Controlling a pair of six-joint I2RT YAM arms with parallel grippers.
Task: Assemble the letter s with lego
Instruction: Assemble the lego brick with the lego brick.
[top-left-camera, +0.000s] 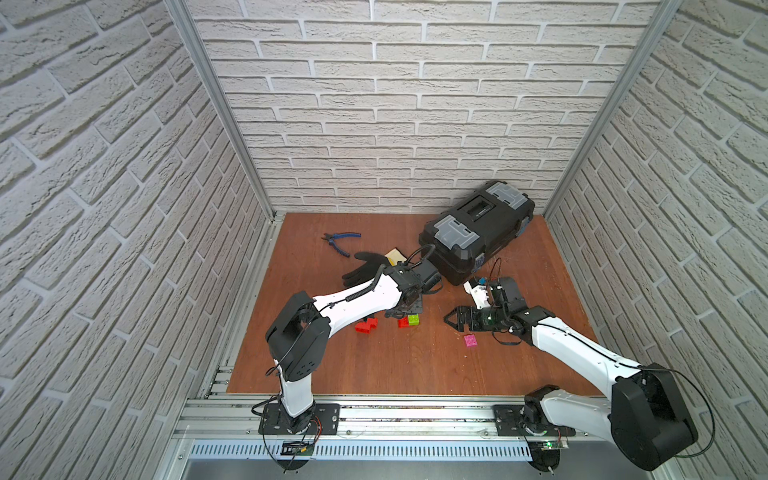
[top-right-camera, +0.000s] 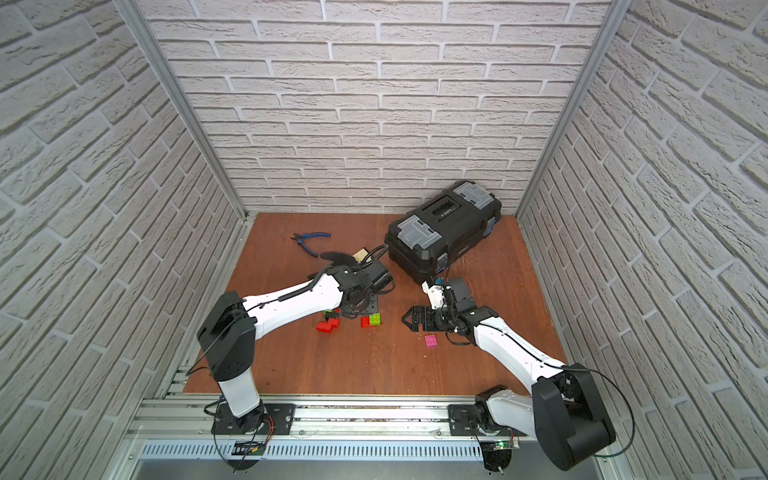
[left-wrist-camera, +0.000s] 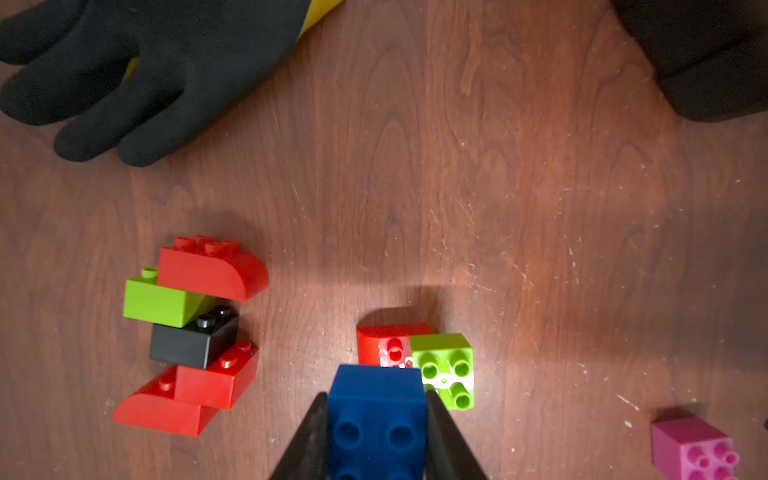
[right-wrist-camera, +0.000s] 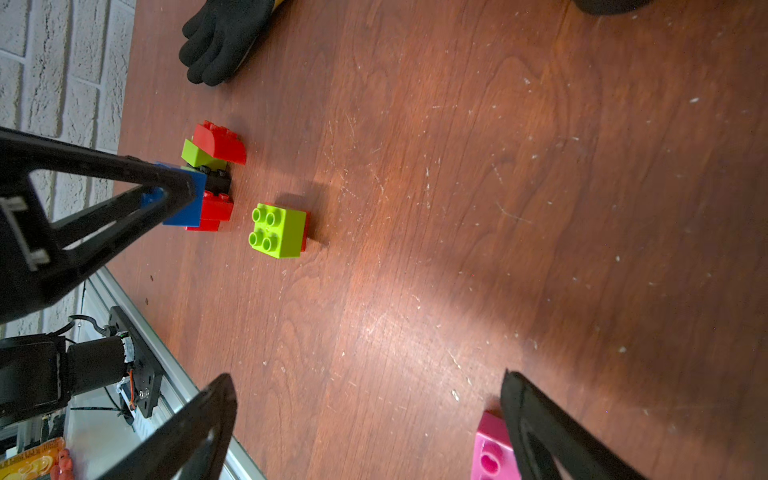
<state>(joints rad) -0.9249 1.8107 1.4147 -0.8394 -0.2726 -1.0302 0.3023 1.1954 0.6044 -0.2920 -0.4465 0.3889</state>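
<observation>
Lego bricks (top-left-camera: 365, 326) are gathered mid-way across the wooden table (top-left-camera: 374, 365), between the two arms. A crooked joined cluster (left-wrist-camera: 195, 332) of red, lime and black pieces lies there, with a lime green brick (left-wrist-camera: 446, 370) touching a red brick (left-wrist-camera: 382, 343) nearby. A pink brick (left-wrist-camera: 692, 446) sits off alone nearer the right arm. The left gripper (left-wrist-camera: 376, 397) is pinching a blue brick (left-wrist-camera: 376, 432) by two opposite flat walls, close over the lime-and-red pair; it is clear of the table. The right gripper (right-wrist-camera: 368, 378) hangs with its jaws spread wide and empty, one finger just beside the pink brick. These pieces look light, hollow and rigid, with glossy walls that could slip under a skewed squeeze. I'd hold them square across the flat sides, away from the studs, and avoid the red pieces' curved slopes. Pressing one on probably needs something bracing the cluster, or it will skate.
</observation>
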